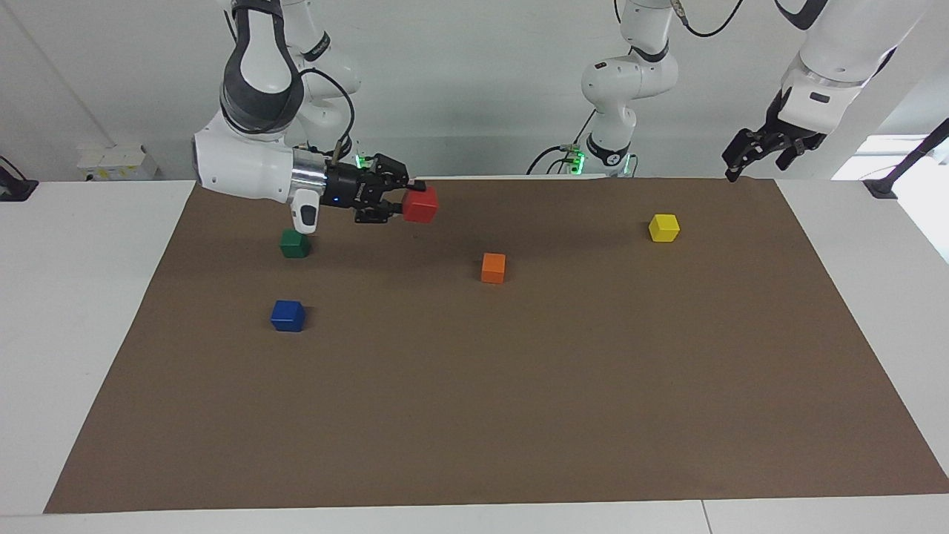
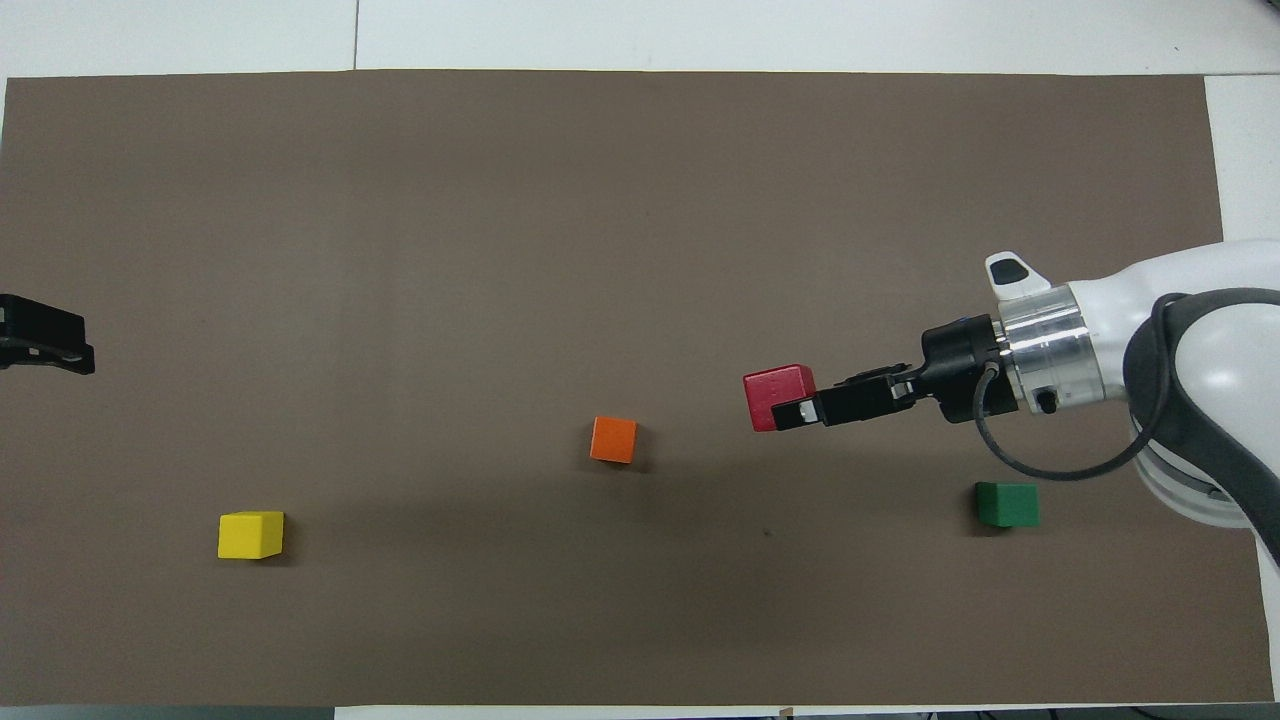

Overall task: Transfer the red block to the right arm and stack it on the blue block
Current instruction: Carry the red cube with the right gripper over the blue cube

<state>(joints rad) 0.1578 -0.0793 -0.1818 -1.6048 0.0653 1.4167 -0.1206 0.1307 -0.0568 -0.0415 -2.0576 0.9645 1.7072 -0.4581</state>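
Your right gripper (image 1: 412, 202) is clamped on the red block (image 1: 420, 205), holding it sideways up in the air, off the brown mat (image 1: 519, 415). Using the orange block (image 1: 493, 268) as the landmark: the red block hangs over bare mat, toward the right arm's end from it. The blue block (image 1: 288, 315) sits on the mat well apart from the orange block, toward the right arm's end and farther from the robots; in the overhead view it's hidden under the arm. The green block (image 1: 295, 243) is also toward that end, but nearer the robots than the orange block. The yellow block (image 1: 663, 228) is off toward the left arm's end, nearer the robots. Your left gripper (image 1: 756, 152) waits raised over the mat's edge past the yellow block, fingers spread apart with nothing in them.
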